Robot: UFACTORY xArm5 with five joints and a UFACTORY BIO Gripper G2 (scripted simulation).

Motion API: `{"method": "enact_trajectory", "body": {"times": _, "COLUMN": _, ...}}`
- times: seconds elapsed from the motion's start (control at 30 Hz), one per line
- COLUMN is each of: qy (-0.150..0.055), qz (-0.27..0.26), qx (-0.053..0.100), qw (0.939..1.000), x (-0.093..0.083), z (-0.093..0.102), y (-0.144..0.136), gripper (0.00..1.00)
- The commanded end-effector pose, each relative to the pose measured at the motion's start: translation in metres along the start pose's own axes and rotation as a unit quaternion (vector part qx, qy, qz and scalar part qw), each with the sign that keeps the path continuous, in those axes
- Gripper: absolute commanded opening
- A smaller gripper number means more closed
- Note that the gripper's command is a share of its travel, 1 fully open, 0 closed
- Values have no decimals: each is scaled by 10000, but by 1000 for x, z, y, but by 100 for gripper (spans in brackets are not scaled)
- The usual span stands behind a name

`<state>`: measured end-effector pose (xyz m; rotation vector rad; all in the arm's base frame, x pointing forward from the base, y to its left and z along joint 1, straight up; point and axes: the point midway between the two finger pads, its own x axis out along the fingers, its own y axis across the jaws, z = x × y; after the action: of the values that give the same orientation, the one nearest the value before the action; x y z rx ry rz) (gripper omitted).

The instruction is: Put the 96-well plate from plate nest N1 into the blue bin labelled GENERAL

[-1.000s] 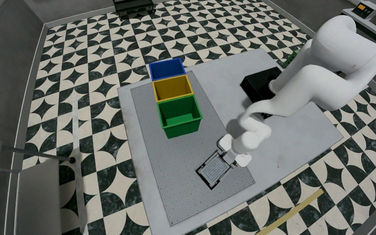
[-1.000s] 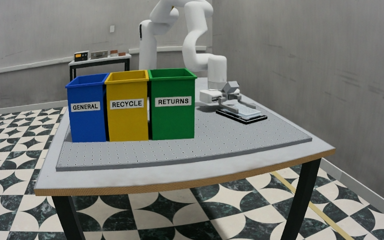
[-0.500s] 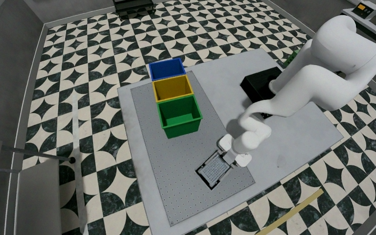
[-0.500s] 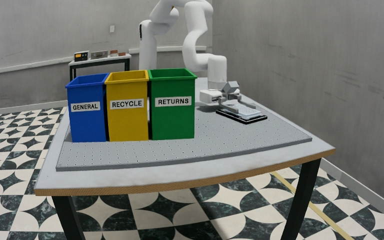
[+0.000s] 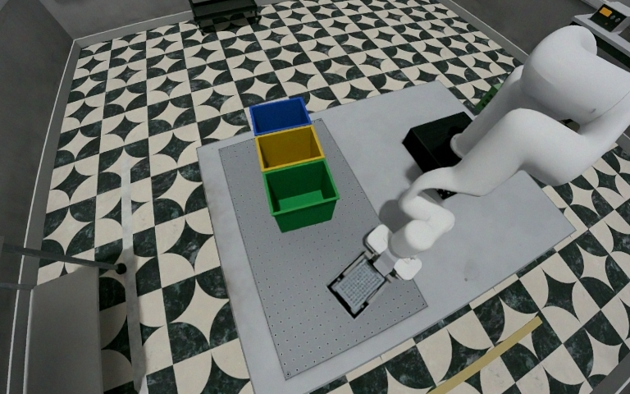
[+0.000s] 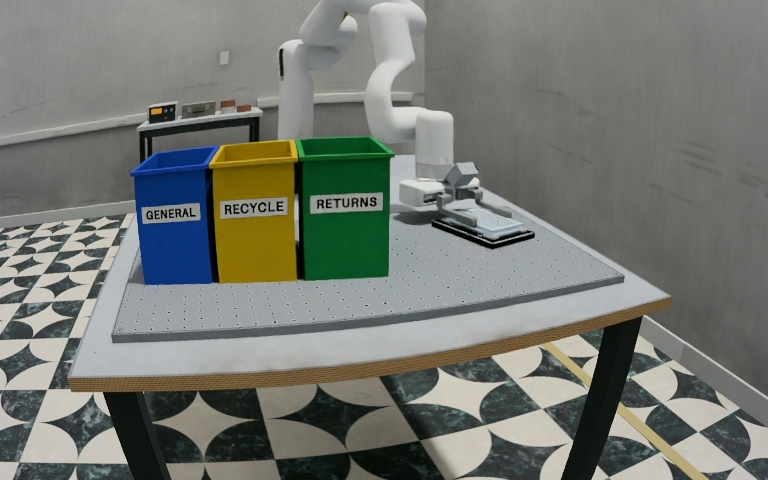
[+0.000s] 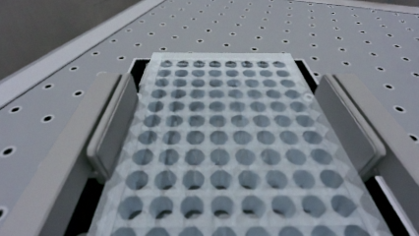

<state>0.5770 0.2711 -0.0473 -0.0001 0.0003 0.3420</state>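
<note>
The claw (image 5: 367, 278) (image 6: 490, 217) (image 7: 230, 129) grips the clear plate (image 5: 356, 286) (image 6: 498, 223) (image 7: 218, 144) by 2 sides, over its black nest (image 5: 354, 314) (image 6: 493, 243) (image 7: 85, 206); 3 bins stand upright.

Jaws (image 5: 369, 273) (image 6: 491, 216) down low, a finger along each long side of the plate (image 5: 358, 286) (image 6: 498, 222) (image 7: 221, 128); no room left between pads and plate. Dark frame of the nest (image 5: 353, 315) (image 6: 491, 245) (image 7: 89, 206) sits just below.

Level route to blue bin (image 5: 280, 116) (image 6: 174, 249) blocked: green bin (image 5: 302, 216) (image 6: 346, 237) first, then yellow (image 5: 289, 148) (image 6: 257, 243), all tall, rims close together, only slits between. Open air over the rims. Bare stretch of pegboard (image 5: 260, 278) (image 6: 226, 316) between nest and green bin. Blue bin's mouth unobstructed from above.
</note>
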Motion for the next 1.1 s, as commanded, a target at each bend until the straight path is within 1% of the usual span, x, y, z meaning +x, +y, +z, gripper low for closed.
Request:
{"method": "enact_trajectory", "body": {"times": 0.0, "qy": -16, "qz": 0, "qx": 2, "qw": 10000, "x": 1, "z": 2, "y": 0, "gripper": 0}}
{"method": "enact_trajectory", "body": {"times": 0.5, "qy": -16, "qz": 0, "qx": 2, "qw": 10000, "x": 1, "z": 2, "y": 0, "gripper": 0}}
{"method": "enact_trajectory", "body": {"times": 1.07, "qy": -16, "qz": 0, "qx": 2, "qw": 10000, "x": 1, "z": 12, "y": 0, "gripper": 0}}
